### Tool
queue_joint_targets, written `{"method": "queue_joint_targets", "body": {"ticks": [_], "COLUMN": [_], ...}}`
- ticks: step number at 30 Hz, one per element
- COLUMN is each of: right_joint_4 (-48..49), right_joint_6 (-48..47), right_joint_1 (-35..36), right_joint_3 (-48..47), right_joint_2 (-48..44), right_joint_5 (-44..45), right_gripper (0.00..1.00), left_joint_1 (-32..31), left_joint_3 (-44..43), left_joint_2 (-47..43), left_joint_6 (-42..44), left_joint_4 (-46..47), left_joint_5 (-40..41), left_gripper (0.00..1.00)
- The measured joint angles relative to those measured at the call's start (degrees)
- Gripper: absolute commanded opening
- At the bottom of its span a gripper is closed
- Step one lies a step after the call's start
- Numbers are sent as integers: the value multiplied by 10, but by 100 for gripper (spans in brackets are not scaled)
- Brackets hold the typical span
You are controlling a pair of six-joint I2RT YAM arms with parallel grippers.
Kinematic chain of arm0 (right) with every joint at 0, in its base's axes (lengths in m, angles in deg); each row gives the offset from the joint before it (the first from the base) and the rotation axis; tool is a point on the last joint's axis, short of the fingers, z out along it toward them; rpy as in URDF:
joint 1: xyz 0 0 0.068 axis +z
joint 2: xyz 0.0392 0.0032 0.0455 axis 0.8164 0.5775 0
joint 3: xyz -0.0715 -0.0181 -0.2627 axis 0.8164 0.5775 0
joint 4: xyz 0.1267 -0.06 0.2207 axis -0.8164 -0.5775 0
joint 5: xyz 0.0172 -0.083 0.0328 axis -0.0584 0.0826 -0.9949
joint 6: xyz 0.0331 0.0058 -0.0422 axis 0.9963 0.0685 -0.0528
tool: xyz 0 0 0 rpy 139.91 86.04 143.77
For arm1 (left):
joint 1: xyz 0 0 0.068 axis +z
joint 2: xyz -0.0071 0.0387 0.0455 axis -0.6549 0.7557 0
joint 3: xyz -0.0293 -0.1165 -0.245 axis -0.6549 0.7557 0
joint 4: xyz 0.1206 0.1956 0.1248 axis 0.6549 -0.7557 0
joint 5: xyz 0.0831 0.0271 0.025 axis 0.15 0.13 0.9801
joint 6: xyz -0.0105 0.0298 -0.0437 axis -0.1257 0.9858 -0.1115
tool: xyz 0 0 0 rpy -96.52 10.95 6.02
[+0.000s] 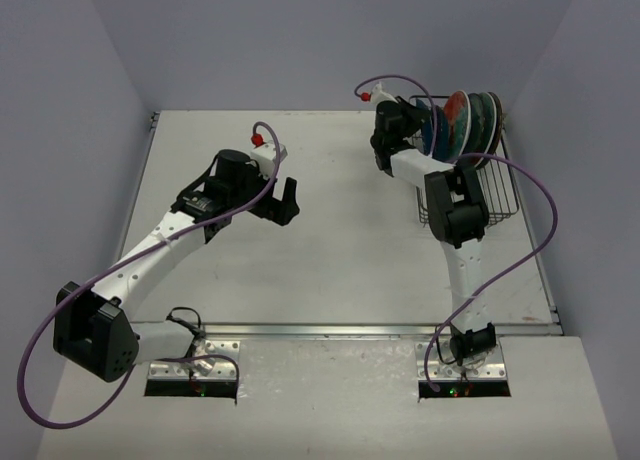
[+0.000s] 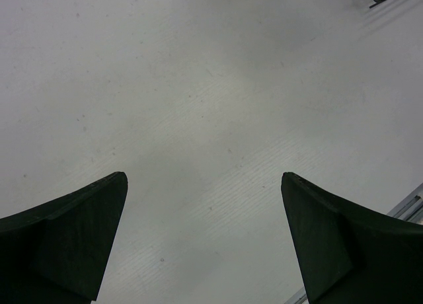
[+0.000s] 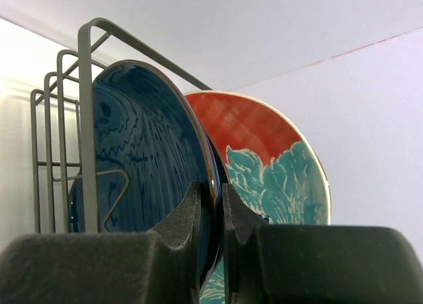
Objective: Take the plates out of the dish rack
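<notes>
On my left, the left gripper (image 2: pixel 205 178) hangs over bare table (image 1: pixel 340 260) with its jaws spread wide and nothing between them. It is well apart from the work.

Further right, the right gripper (image 3: pixel 211 205) reaches into the near end of the stack, its two fingers pressed together on the rim of the dark blue plate (image 3: pixel 145 152). That plate stands on edge at the far end of the dish rack (image 1: pixel 503 195), at the table's far right corner. Just behind it stands another dark blue plate, then the red-orange one (image 3: pixel 264 152), with a teal pattern on its face.

From above I count six plates, all upright and close together: two blue ones, the red-orange one, two teal-green plates (image 1: pixel 480 115), and what looks like a dark one last, though those far two overlap and I may be miscounting. There is one rack.

I judge these plates stiff, glazed, slick and breakable, with some weight. A firm pinch on the rim, as now, seems the right hold.
</notes>
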Motion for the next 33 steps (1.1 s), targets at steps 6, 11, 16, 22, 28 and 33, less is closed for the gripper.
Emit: {"method": "queue_joint_targets", "body": {"ticks": [6,11,16,22,28,33], "right_joint_4": [14,41,74,104,41,-157], "right_joint_6": [-26,-61,-91,-131,-95,53], "right_joint_1": [2,6,7,18,25,21], "right_joint_3": [-1,-16,-18,-18,-18,-61], "right_joint_2": [0,-6,-18,-33,-82,-137], "right_joint_5": [0,5,6,5,6,0], "right_gripper": [0,0,0,0,0,0], "left_joint_1": [0,2,7,11,22,26], "left_joint_3": [0,0,0,-6,-8,-8], "left_joint_2": [0,-2,-2,-2,-8,-21], "left_joint_6": [0,0,0,-3,-16,-20], "left_joint_4": [-2,-2,-2,-6,-6,-5], "left_joint_5": [1,2,2,2,-5,-18], "left_gripper": [100,100,100,100,100,100]}}
